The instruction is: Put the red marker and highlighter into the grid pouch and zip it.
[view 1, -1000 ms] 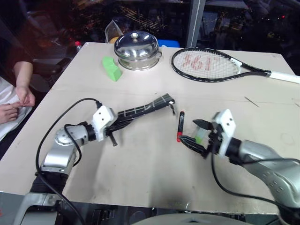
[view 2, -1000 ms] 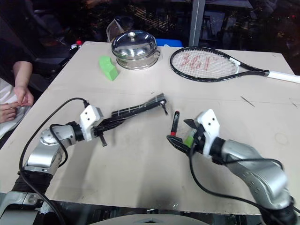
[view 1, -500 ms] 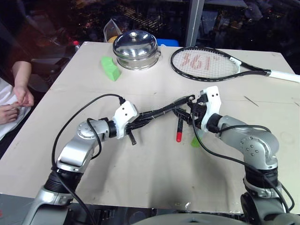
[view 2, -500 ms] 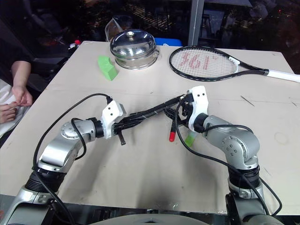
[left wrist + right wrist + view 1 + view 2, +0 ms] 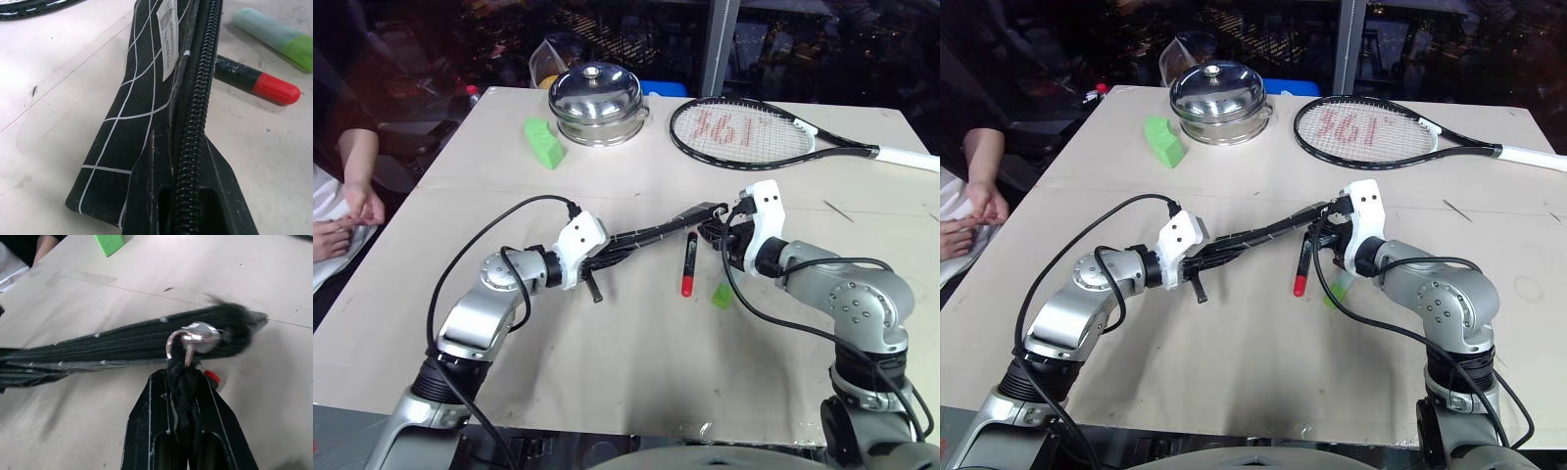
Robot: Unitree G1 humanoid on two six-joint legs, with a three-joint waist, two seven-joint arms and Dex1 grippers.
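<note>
At mid-counter (image 5: 636,392), in the left eye view, the grid pouch (image 5: 646,238) is seen held off the surface between both arms: its near-left end is pinched by the left hand (image 5: 592,257), while the right hand (image 5: 717,230) is pressed together at its far-right end. The red marker (image 5: 688,264) is left lying on the counter just below the pouch, and the highlighter (image 5: 722,294) lies a little to its right, nearer the robot; neither has been put inside. A green block (image 5: 546,142), a steel pot (image 5: 598,104) and a tennis racket (image 5: 773,135) are set along the far side, and a person's hand (image 5: 362,204) is seen at the left edge.

In the left wrist view, the pouch's zipper edge (image 5: 195,122) is shown clamped between the fingers (image 5: 225,200), with the white label (image 5: 168,36) beyond.

In the right wrist view, the black pull cord (image 5: 182,377) is shown pinched between the fingers (image 5: 151,431), hanging from the metal ring (image 5: 188,338).

A slip of the thin cord is judged the main risk if it is pulled at an angle to the zip; the slider could also jam if the pouch is allowed to sag.
</note>
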